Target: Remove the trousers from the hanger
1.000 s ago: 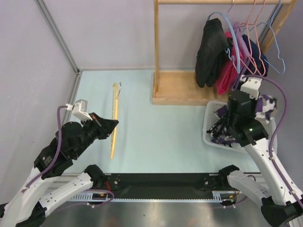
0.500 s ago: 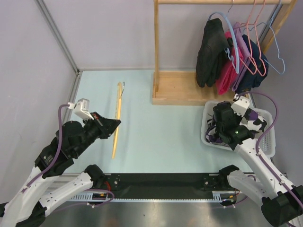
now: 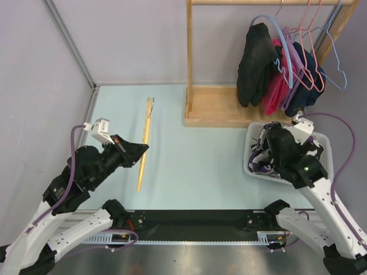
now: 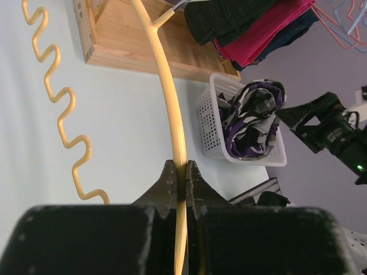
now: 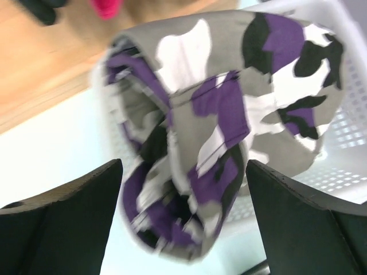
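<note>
The trousers [image 5: 218, 114], patterned in purple, grey, white and black, lie bunched in the white basket [image 3: 250, 150] at the right. My right gripper [image 5: 183, 172] hovers just above them, open wide, with nothing between its fingers. From the left wrist view the trousers [image 4: 252, 120] fill the basket [image 4: 211, 117]. The bare yellow hanger [image 3: 144, 140] is lifted over the table at the left. My left gripper [image 4: 181, 166] is shut on the hanger's [image 4: 171, 109] straight bar. Its wavy lower bar shows at that view's left.
A wooden rack [image 3: 213, 106] stands at the back right, with dark, pink and navy clothes [image 3: 269, 69] on coloured hangers. The grey wall post [image 3: 69, 43] borders the table on the left. A black rail [image 3: 195, 220] runs along the near edge.
My right gripper has opened and let go of the trousers, which now rest in the basket. The left gripper has shifted the hanger slightly rightwards and away.
</note>
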Action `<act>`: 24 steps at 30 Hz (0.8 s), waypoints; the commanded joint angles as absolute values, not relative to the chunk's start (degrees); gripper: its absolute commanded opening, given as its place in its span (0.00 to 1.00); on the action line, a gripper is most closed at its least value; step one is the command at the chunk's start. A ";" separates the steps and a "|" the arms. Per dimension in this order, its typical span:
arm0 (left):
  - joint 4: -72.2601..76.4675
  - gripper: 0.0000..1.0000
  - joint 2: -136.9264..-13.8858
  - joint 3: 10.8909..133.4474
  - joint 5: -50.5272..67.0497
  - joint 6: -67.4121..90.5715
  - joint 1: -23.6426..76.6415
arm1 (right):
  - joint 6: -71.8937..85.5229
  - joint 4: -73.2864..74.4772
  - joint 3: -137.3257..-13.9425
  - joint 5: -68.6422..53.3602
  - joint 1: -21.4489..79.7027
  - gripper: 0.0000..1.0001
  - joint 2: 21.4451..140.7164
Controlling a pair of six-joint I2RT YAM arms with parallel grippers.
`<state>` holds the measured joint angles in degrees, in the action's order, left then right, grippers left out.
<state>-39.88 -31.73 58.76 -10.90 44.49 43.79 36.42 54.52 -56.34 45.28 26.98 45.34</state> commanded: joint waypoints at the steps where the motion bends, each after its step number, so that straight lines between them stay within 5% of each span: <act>1: -34.81 0.00 -31.99 60.38 -9.76 42.89 43.59 | 40.16 61.70 -62.31 40.09 30.14 0.94 42.81; 8: -34.54 0.00 -31.82 60.47 -9.84 44.47 43.59 | 37.62 49.50 -62.85 24.72 41.91 0.93 40.34; 16: -33.66 0.00 -31.29 59.85 -9.49 47.28 43.59 | 32.88 15.51 -54.68 15.83 63.25 0.89 44.64; 24: -33.49 0.00 -30.67 59.77 -9.32 48.87 43.59 | 31.29 -12.02 -55.80 5.71 72.50 0.81 62.47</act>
<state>-37.87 -31.27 58.76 -10.09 47.68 43.79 33.61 6.17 -52.82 11.46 69.41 56.31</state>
